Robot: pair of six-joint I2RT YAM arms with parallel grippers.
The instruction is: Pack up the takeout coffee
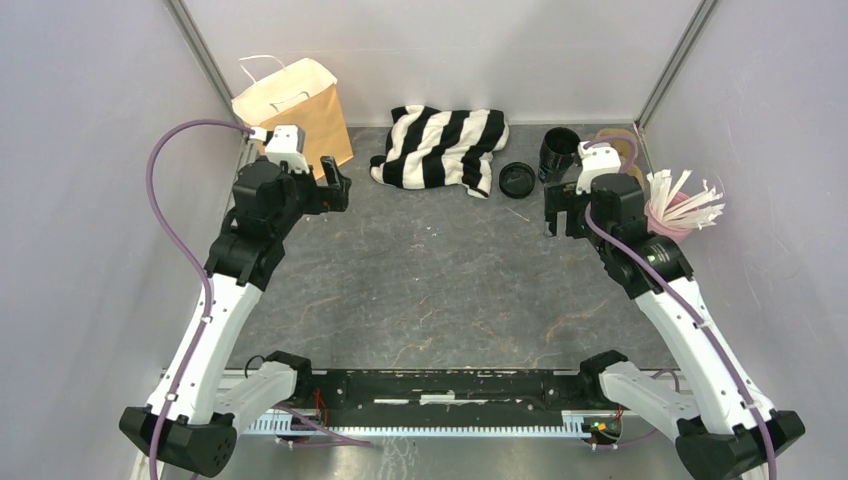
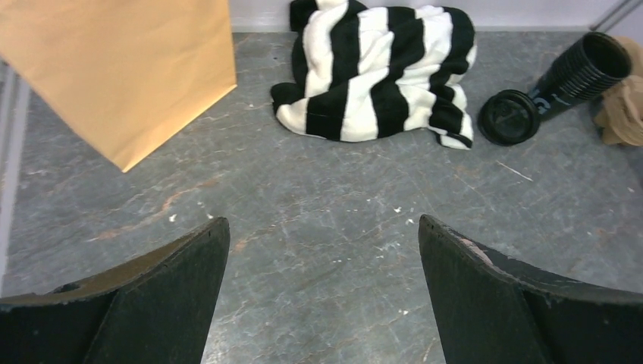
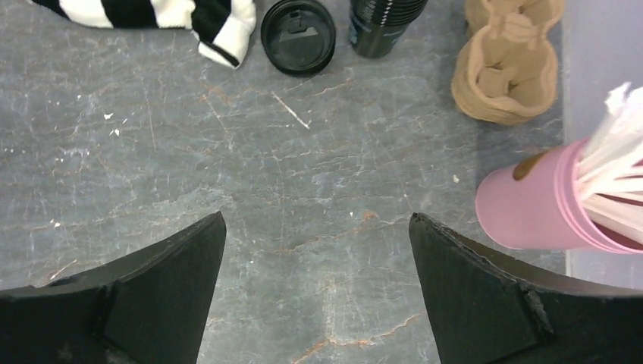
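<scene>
No lidded black cup shows in any view; the takeout coffee is the cup without its lid. This lidless black ribbed cup [image 1: 560,152] stands at the back right with a loose flat black lid [image 1: 517,180] beside it. Both show in the left wrist view (cup [image 2: 580,72], lid [image 2: 509,116]) and the right wrist view (cup [image 3: 383,23], lid [image 3: 298,34]). A brown paper bag [image 1: 292,110] stands at the back left. My left gripper [image 1: 335,185] is open and empty next to the bag [image 2: 129,68]. My right gripper [image 1: 557,212] is open and empty, just in front of the lidless cup.
A black-and-white striped cloth [image 1: 445,145] lies bunched at the back middle. A brown cardboard cup carrier [image 3: 504,64] sits at the back right corner. A pink cup [image 3: 531,208] of white strips stands by the right wall. Walls close in on three sides.
</scene>
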